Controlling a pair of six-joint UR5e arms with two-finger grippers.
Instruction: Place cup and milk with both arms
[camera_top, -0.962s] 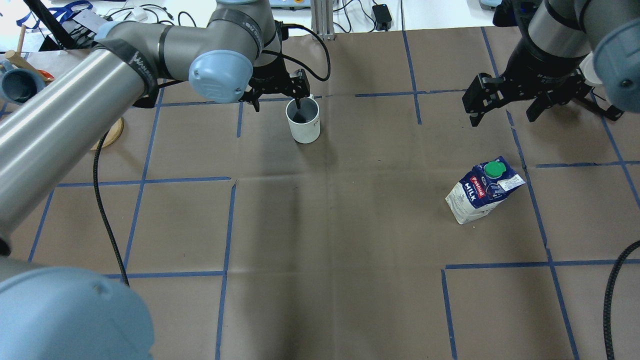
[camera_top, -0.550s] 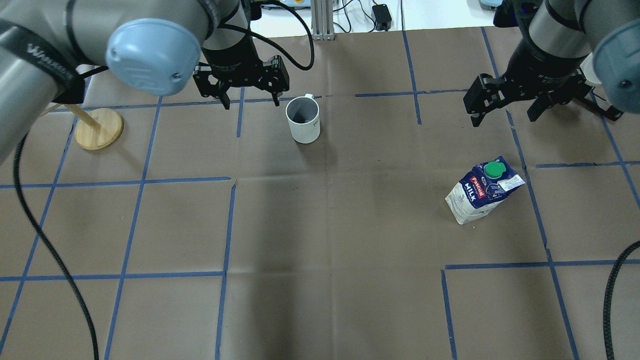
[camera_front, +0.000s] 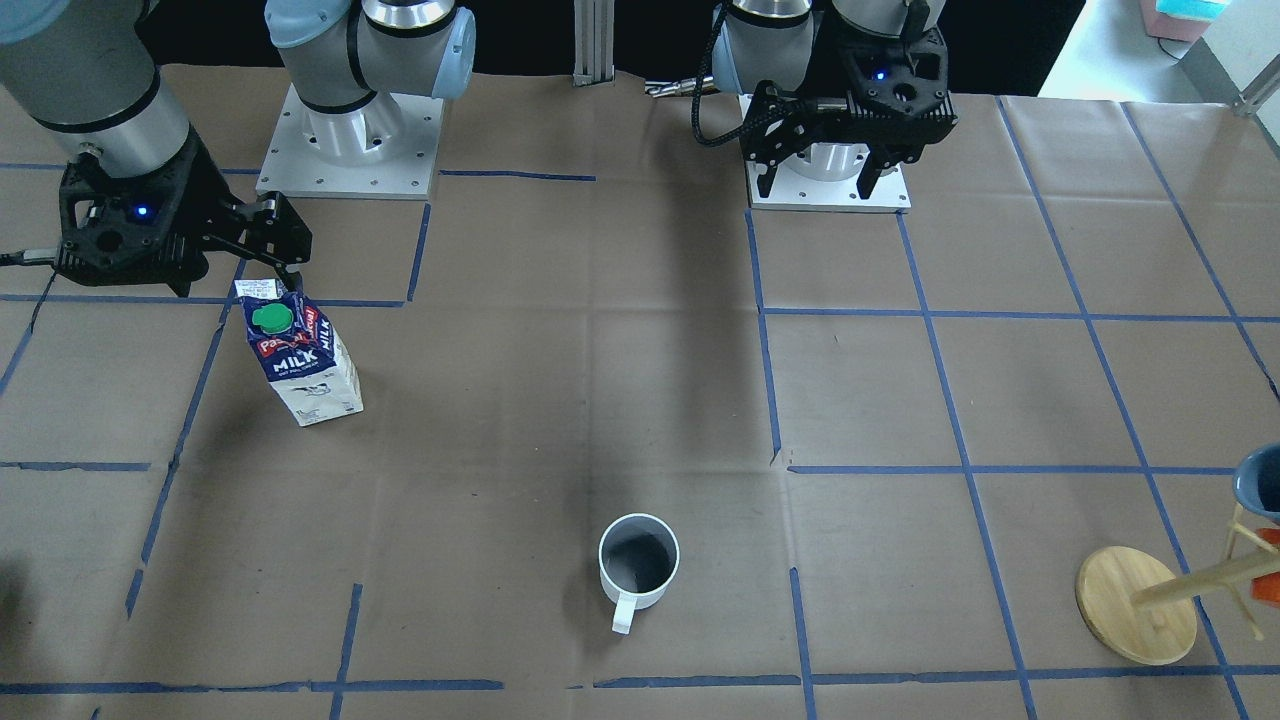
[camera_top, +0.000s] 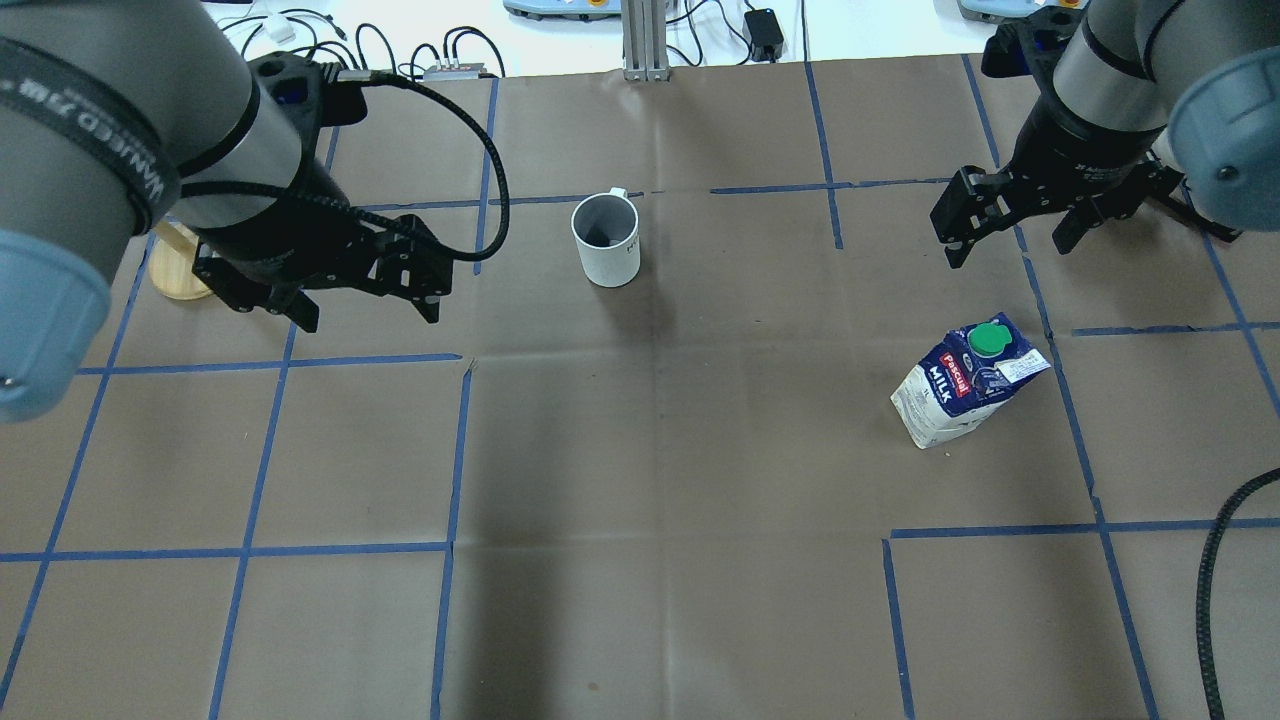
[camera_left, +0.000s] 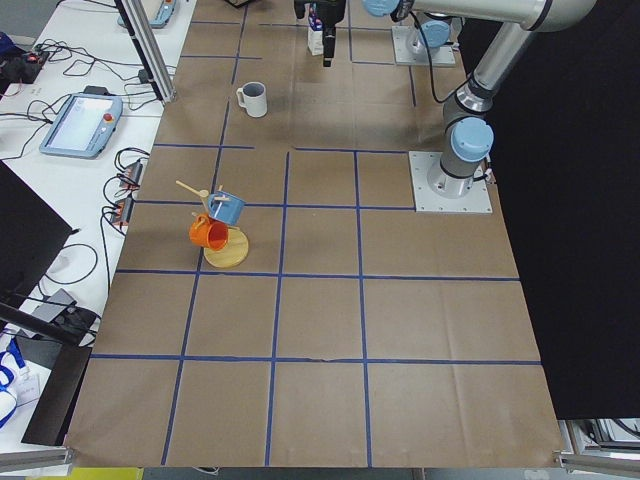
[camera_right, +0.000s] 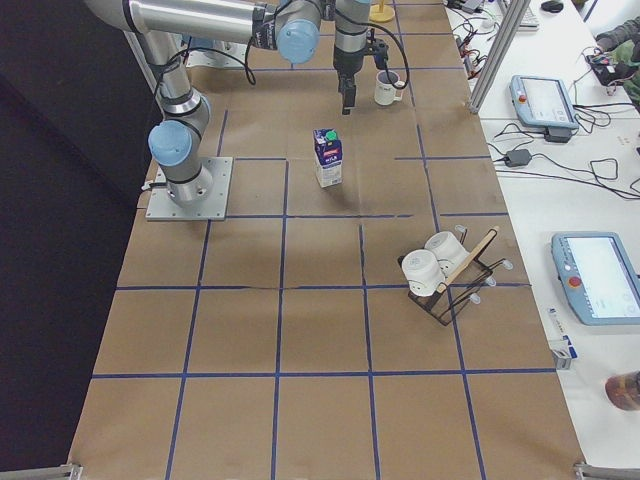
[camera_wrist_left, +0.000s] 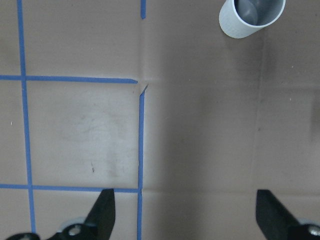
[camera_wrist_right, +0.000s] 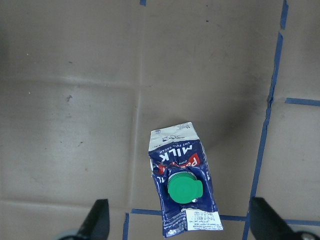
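Observation:
The cup (camera_top: 605, 240) stands upright on the brown paper at the far middle, handle turned away from the robot; it also shows in the front view (camera_front: 638, 565) and the left wrist view (camera_wrist_left: 251, 17). The milk (camera_top: 965, 385) stands upright to the right, green cap on top, and shows in the right wrist view (camera_wrist_right: 182, 185). My left gripper (camera_top: 370, 315) is open and empty, raised to the left of the cup and apart from it. My right gripper (camera_top: 1010, 248) is open and empty, raised above the table beyond the milk.
A wooden mug stand (camera_front: 1135, 605) with a blue and an orange mug stands at the table's left end, partly behind my left arm in the overhead view. A wire rack with white cups (camera_right: 440, 275) sits at the right end. Cables run along the far edge.
My left gripper has moved away from the cup, lifted up and swung left and back toward the robot. The cup and milk stayed put. The right gripper barely moved.

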